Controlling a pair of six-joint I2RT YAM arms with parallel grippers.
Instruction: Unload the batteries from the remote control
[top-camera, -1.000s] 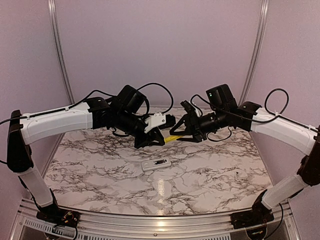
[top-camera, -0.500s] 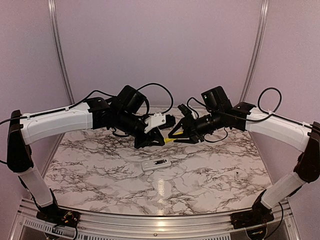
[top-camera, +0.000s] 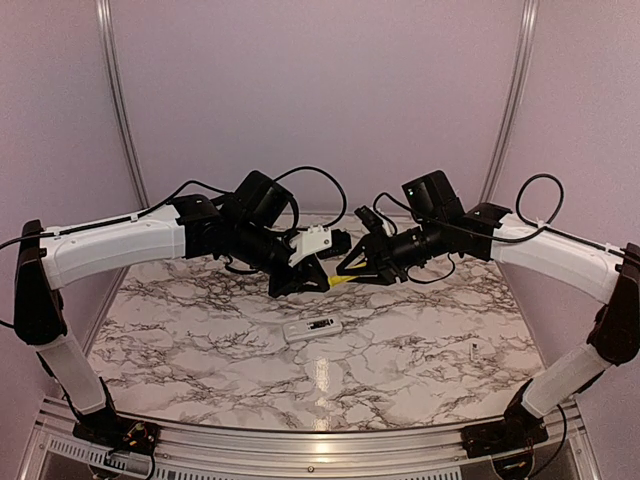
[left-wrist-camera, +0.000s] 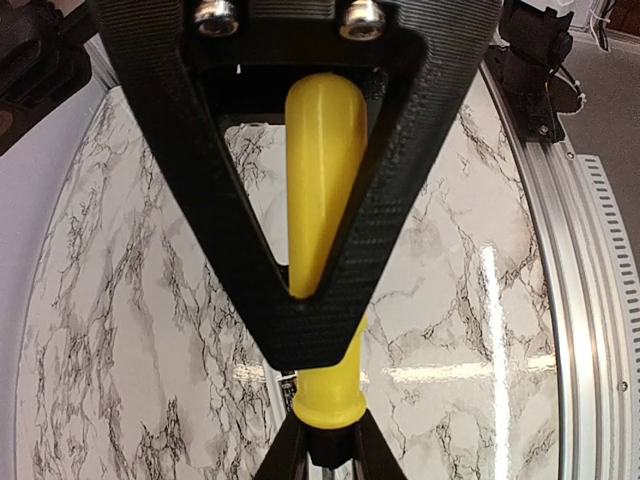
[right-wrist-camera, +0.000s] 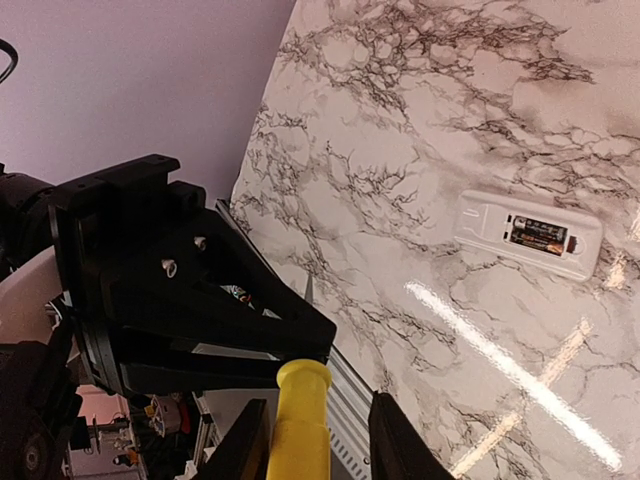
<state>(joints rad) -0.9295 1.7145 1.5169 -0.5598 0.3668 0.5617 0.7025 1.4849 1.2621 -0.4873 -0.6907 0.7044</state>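
Over the marble-veined table (top-camera: 430, 335), I saw my left gripper (top-camera: 316, 281) clamped on the yellow-handled screwdriver (left-wrist-camera: 325, 180). My right gripper (right-wrist-camera: 315, 435) stood narrow astride its handle, grip unclear. The flat white rectangular remote control (top-camera: 312, 328) lay below both, with two dark cylindrical batteries (right-wrist-camera: 538, 234) inside.

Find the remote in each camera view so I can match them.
Top external: remote lies low centre on the marble.
Left wrist: remote partly visible at the bottom centre, behind the screwdriver.
Right wrist: remote at the right edge, batteries inside.
Shared landmark: yellow screwdriver handle.
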